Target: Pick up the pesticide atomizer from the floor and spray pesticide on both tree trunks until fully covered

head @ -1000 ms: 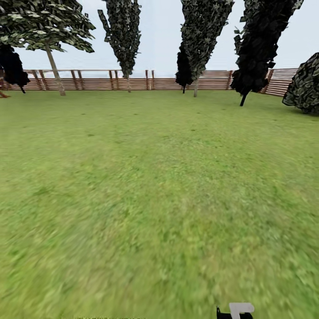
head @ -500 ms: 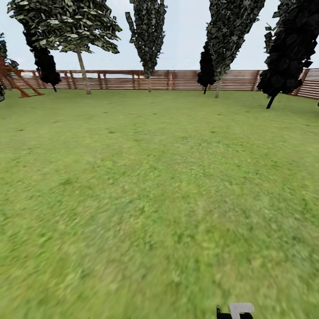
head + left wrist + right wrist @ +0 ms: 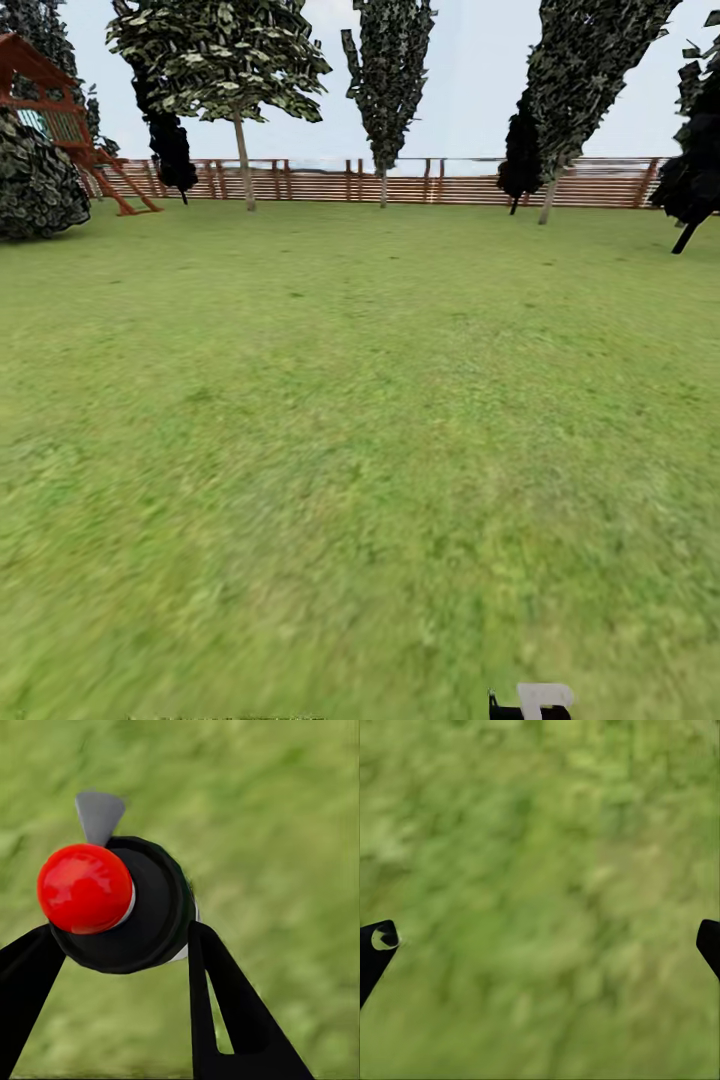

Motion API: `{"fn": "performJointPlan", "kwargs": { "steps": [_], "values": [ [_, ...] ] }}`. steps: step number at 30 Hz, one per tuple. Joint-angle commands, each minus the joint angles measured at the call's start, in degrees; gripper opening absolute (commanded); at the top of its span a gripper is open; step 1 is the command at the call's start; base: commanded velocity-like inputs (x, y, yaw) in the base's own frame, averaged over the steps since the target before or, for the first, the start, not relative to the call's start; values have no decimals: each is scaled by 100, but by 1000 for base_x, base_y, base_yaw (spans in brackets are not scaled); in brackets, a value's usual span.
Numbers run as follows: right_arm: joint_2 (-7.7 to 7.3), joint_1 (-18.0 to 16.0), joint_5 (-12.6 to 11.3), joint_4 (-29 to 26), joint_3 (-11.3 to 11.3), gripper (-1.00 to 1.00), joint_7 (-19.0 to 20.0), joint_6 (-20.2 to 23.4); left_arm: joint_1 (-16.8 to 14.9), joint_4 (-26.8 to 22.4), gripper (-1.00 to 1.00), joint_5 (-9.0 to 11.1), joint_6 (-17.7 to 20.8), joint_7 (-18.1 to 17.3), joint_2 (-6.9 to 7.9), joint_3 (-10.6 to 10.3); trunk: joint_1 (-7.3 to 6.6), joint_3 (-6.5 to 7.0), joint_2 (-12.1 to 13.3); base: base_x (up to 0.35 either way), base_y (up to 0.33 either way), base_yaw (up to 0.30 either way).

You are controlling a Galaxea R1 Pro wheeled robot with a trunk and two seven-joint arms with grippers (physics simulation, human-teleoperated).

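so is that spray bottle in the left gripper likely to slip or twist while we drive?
Probably stiff: the spray bottle looks like a hard, round, glossy body, so it could rotate between the two fingers flanking it. The red cap sits off to one side, hinting at a tilted hold. It seems small and likely light, so slipping out looks unlikely.

a broad green lawn fills the frame under a pale, overcast sky. a brown slatted fence runs across the top, a red wooden play structure at upper left beside a round bush.
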Motion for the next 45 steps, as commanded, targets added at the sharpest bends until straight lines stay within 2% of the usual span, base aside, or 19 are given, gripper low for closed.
{"fn": "performJointPlan", "kwargs": {
  "steps": [1,21,30,45],
  "values": [
    [-1,-1,-58,1,52,100,-8,-17,-9,23,-100,28,-29,-43,0,35,-1,-5,-2,0,0,285],
    [-1,-1,-58,1,52,100,-8,-17,-9,37,-100,26,-29,-43,9,32,-1,-5,-2,9,0,285],
    [-1,-1,-58,1,52,100,-8,-11,-10,41,-100,52,-29,-36,17,40,-1,-5,-2,310,0,255],
    [-1,-1,-50,1,52,100,1,0,-8,46,-100,54,-21,-36,35,40,-1,-5,-2,340,0,8]
  ]
}}
